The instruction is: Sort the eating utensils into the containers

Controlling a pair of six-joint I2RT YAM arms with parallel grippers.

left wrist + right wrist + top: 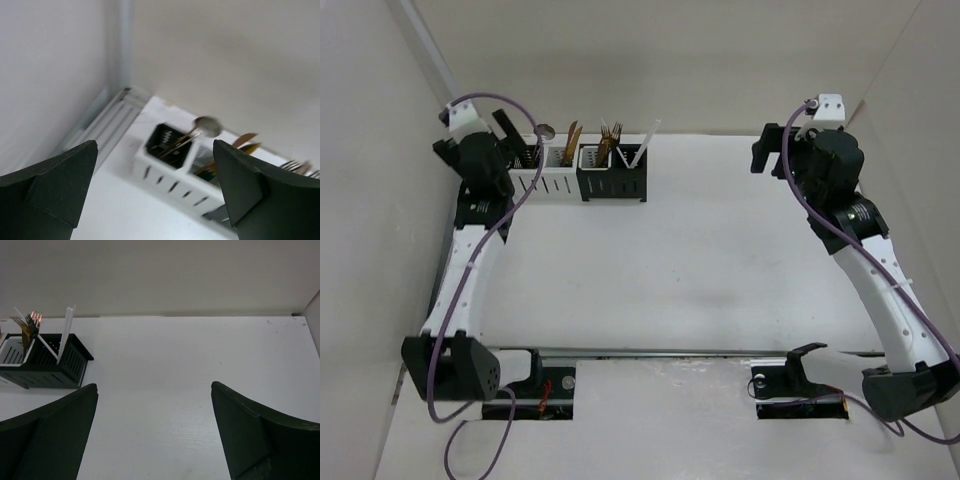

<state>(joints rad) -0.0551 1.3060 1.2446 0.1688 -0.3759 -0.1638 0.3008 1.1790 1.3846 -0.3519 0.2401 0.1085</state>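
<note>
Copper, silver and dark utensils (608, 140) standing in four joined slotted caddies (582, 184), white and black
Far left of white desk (720, 250); left tool (155, 192) beside them, right tool (155, 435) well apart, both spread empty

The left arm (458, 285) and right arm (880, 285) are both showing white links, black joint housings, a purple cable (478, 97) trailing alongside, and 2 matte black fingers (50, 190).

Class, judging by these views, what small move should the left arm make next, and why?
Probably draw the left end effector back from the caddies: its jaws are open and empty, and all utensils in view already stand in them.
</note>
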